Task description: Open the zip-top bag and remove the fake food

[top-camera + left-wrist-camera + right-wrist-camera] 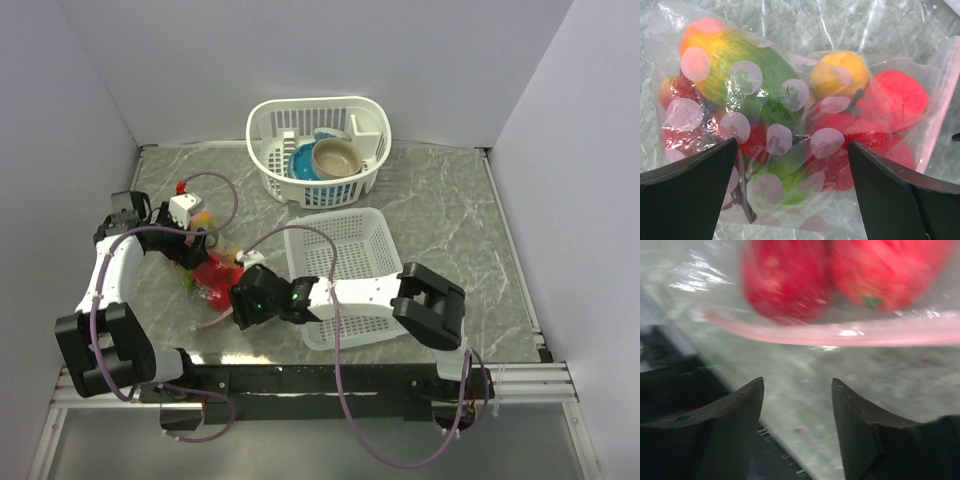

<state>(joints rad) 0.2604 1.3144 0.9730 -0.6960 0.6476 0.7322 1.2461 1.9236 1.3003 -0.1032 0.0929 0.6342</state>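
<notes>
The zip-top bag [790, 125] lies flat on the marble table, clear with pale round spots, and its pink zip strip [840, 333] runs across the right wrist view. Inside is the fake food [745, 65]: a green-orange mango shape, a yellow-orange fruit [839, 74] and red pieces [790, 275]. In the top view the bag [205, 290] shows red food [213, 270] between the two arms. My left gripper [792, 150] hangs wide open over the bag's closed end. My right gripper [797, 385] stands open just short of the zip strip, with only table between its fingers.
A flat white mesh basket [350, 240] lies right of the bag, partly under my right arm. A taller white basket [270, 130] at the back holds a blue bowl [303, 163] and a tan bowl [336, 157]. The table's front edge runs close under my right gripper.
</notes>
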